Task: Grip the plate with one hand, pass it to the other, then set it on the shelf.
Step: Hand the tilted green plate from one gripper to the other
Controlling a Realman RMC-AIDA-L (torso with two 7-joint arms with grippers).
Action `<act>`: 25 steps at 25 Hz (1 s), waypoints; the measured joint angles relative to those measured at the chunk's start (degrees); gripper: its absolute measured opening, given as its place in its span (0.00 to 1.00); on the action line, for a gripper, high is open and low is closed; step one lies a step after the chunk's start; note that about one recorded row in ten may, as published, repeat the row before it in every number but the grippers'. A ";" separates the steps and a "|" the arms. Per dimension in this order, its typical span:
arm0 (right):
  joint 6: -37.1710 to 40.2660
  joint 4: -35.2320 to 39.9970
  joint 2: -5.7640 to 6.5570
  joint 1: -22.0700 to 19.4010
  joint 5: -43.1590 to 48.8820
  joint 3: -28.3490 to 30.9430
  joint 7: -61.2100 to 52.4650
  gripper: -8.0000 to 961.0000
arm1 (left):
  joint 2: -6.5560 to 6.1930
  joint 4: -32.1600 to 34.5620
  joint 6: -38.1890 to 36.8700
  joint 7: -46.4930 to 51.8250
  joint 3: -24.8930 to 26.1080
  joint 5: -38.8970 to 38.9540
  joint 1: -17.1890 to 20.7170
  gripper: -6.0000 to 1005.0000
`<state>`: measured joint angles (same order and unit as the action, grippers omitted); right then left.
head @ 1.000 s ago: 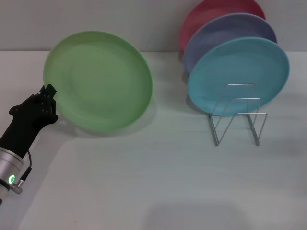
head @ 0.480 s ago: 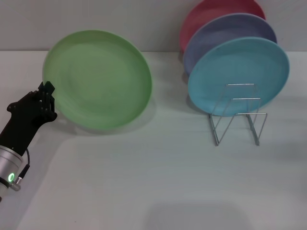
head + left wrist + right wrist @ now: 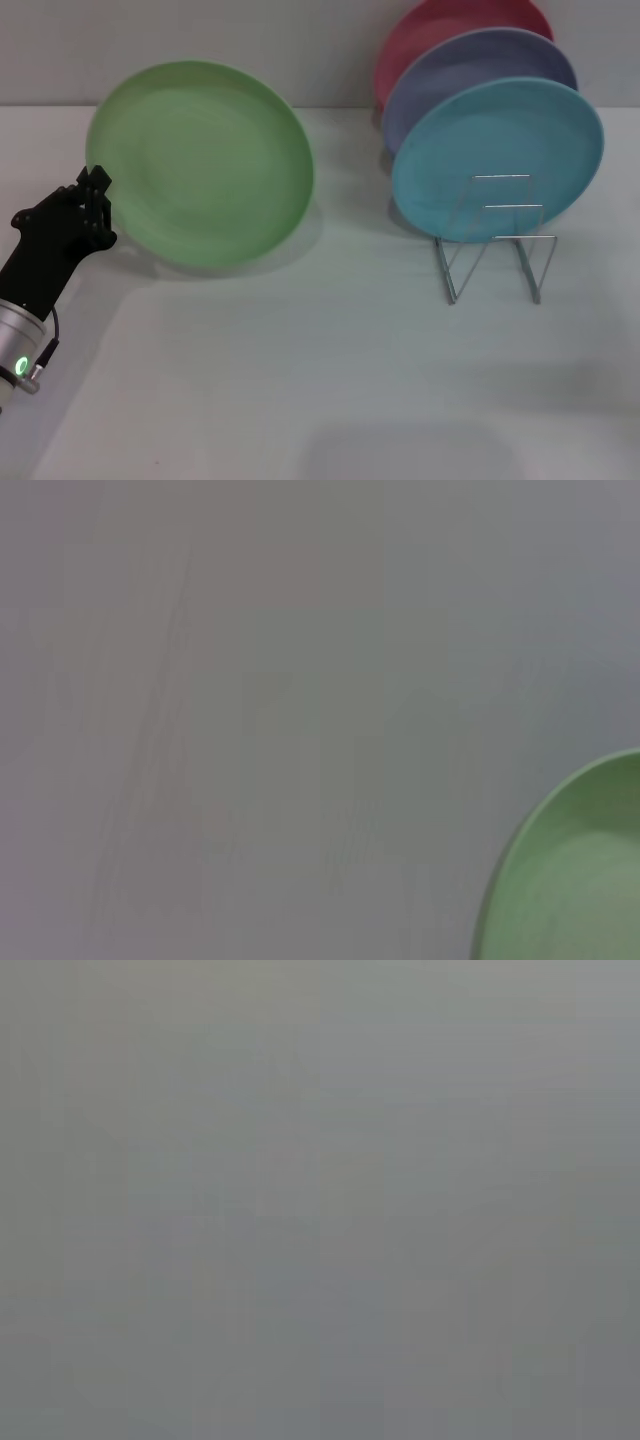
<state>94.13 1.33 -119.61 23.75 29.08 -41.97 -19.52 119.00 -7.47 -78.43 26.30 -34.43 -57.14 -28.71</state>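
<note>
Head view: bench carrying everything. Green plate is hanging tilted above it at left, well apart from the shelf. Left pincer is clamping only its rim edge, so the plate risks pivoting or slipping out. Right pincer is not showing.

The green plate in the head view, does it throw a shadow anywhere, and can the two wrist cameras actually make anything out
Head view: the green plate, held at its edge by the left gripper, throws a soft shadow on the table below and to its right. Left wrist view: only an arc of the plate's rim against a featureless grey. Right wrist view: plain grey, nothing to make out.
</note>
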 joint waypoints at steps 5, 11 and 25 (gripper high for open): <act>4.74 -3.47 -0.01 0.78 3.92 -0.10 0.14 0.64 | 0.04 0.01 -0.03 -0.56 1.03 0.00 -0.11 0.04; 5.89 -7.19 -0.01 2.96 10.63 -0.11 0.31 0.64 | 0.09 -0.63 -0.37 -1.16 2.11 -0.02 -0.12 0.04; 1.15 -11.68 -0.01 8.02 23.46 0.38 0.60 0.64 | 0.09 -10.92 -4.59 -11.68 9.07 -0.41 -0.30 0.05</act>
<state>95.27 -10.35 -119.62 31.77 52.54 -41.59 -18.92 119.09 -18.39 -83.02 14.62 -25.36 -57.54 -29.01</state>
